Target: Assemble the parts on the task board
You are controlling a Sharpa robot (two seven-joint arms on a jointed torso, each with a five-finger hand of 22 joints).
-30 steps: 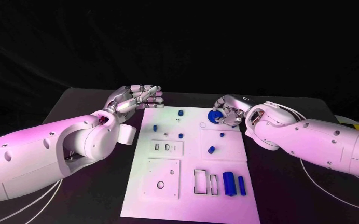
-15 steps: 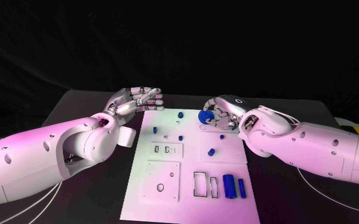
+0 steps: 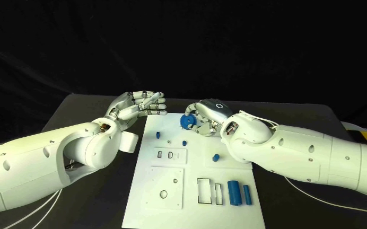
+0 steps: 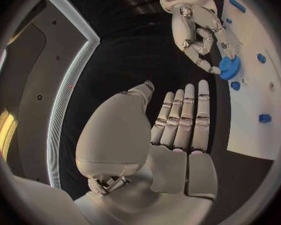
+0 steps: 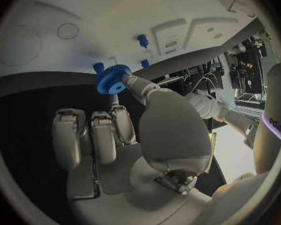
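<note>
My right hand [image 3: 205,115] pinches a blue gear [image 3: 187,121] between thumb and finger over the far end of the white task board [image 3: 195,157]. The right wrist view shows the gear [image 5: 109,79] held at the fingertips [image 5: 131,81] above the board [image 5: 115,15], close to two small blue pegs [image 5: 142,40]. My left hand [image 3: 140,103] hovers by the board's far left corner, fingers stretched out and holding nothing. In the left wrist view the left hand [image 4: 178,125] faces the right hand [image 4: 200,40] and its gear [image 4: 228,67].
On the board lie a blue peg [image 3: 157,133] at the left, a small blue piece [image 3: 216,158] in the middle and two blue cylinders [image 3: 234,194] near the front right beside rectangular slots [image 3: 205,191]. Black table surrounds the board.
My right hand has carried the gear leftwards, from the board's far right edge to above its far middle. The left hand has hardly moved.
</note>
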